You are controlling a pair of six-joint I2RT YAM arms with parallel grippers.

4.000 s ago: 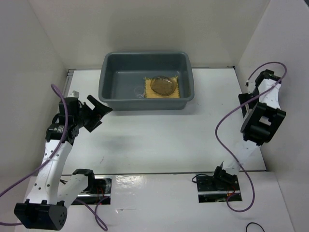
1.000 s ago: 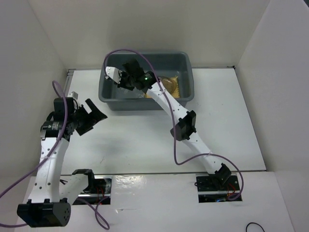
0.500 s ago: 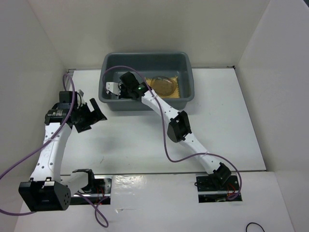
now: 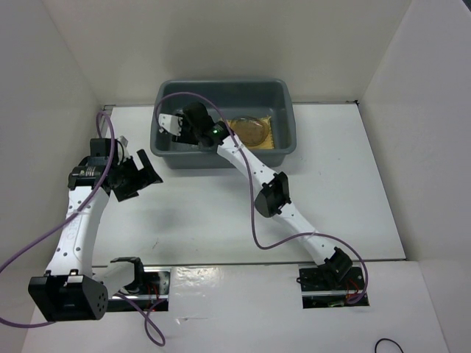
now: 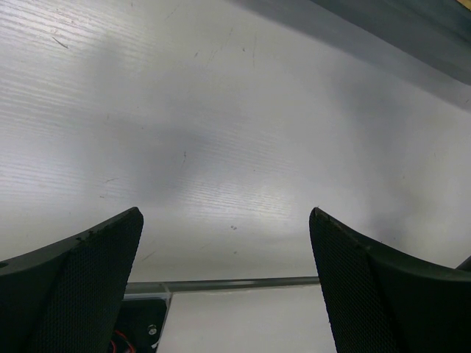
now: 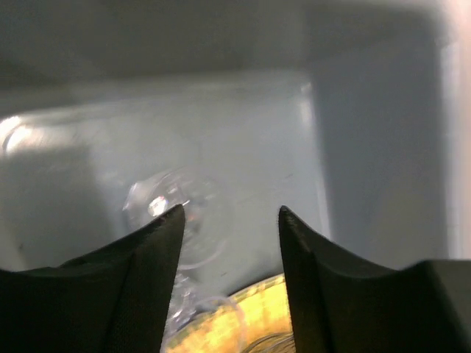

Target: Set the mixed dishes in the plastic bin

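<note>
The grey plastic bin [image 4: 221, 159] stands at the back middle of the table. Inside, on its right half, a translucent brown plate [image 4: 249, 130] lies on the yellow woven mat [image 4: 271, 137]. My right gripper [image 4: 175, 125] is inside the bin's left half, open and empty [image 6: 229, 243]. In the right wrist view a clear glass cup [image 6: 173, 209] lies on the bin floor [image 6: 265, 147] just past my left finger, a second clear glass [image 6: 210, 312] lies below it, and the mat's edge [image 6: 257, 320] shows. My left gripper [image 4: 141, 175] hangs open and empty [image 5: 224, 257] over the table, left of the bin.
White walls close in the table on the left, back and right. The bin's wall [image 5: 419, 33] crosses the top right of the left wrist view. A metal strip [image 5: 221, 283] marks the table's near edge. The right arm's purple cable [image 4: 257, 220] loops over the table's middle.
The right arm has swung from the far right wall into the bin's left half, and in the last half second its gripper moved slightly toward the back. The left arm shifted a little.
</note>
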